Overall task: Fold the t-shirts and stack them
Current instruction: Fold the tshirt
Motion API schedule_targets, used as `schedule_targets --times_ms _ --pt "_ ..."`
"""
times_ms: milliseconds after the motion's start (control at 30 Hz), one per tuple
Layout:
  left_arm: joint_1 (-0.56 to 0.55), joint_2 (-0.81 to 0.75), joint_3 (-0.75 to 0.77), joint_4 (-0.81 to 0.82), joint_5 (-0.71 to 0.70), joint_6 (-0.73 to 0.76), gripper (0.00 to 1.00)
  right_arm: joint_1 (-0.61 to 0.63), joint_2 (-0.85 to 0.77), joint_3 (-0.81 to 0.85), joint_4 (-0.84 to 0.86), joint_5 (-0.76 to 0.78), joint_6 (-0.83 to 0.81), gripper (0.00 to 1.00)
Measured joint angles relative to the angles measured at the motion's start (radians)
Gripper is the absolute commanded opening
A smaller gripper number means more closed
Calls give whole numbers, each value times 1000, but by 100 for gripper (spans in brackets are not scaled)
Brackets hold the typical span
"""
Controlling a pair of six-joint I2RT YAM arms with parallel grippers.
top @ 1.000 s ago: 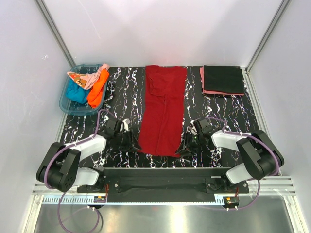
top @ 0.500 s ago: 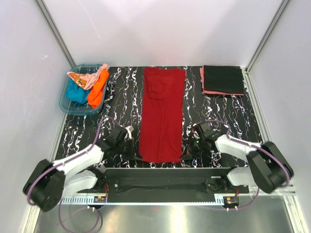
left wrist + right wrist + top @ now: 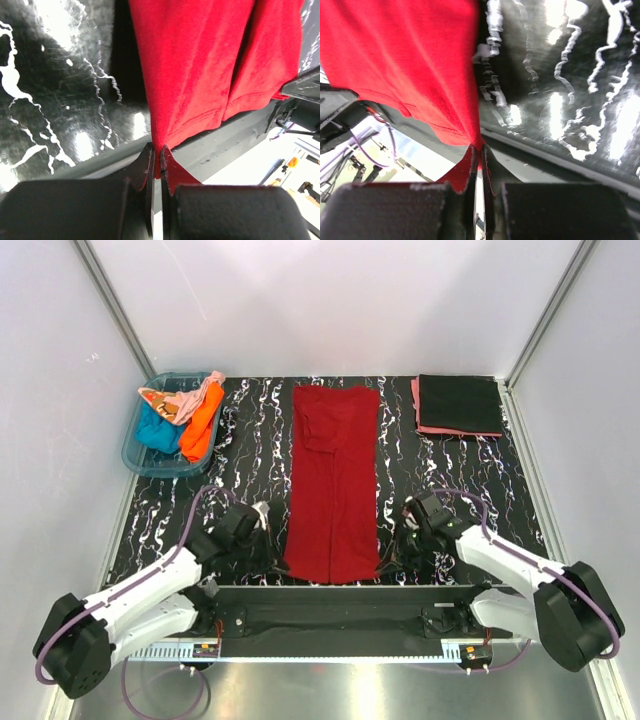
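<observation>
The dark red t-shirt [image 3: 334, 480] lies in the middle of the table [image 3: 250, 440]. It is a long, thin strip that runs from near to far. It looks like its sides are already folded in, which is why it is so narrow.

The left gripper [image 3: 156, 155] is closed tight on the near left corner of the shirt's bottom edge. The right gripper [image 3: 476, 152] is closed tight on the near right corner. Each pair of jaws has only a thin bit of red cloth pinched between them.

I think each arm holds one corner so that the edge stays straight and does not sag in the middle. From there the near end could be lifted and laid over the far end to fold the shirt shorter.

At the far right, the black t-shirt [image 3: 458, 403] sits folded on top of the salmon pink t-shirt [image 3: 455, 430]. This is the neat pile, kept out of the way of the folding.

At the far left, the blue tub [image 3: 135, 445] holds the teal t-shirt [image 3: 155, 430], the orange t-shirt [image 3: 203, 425] and the pale peach t-shirt [image 3: 178, 405]. They are in a messy heap and not yet folded.
</observation>
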Motion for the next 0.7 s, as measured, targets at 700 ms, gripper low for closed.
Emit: schedule_targets --times_ms 700 --pt "225 772 872 -176 -47 265 13 -203 661 931 -291 79 -300 0"
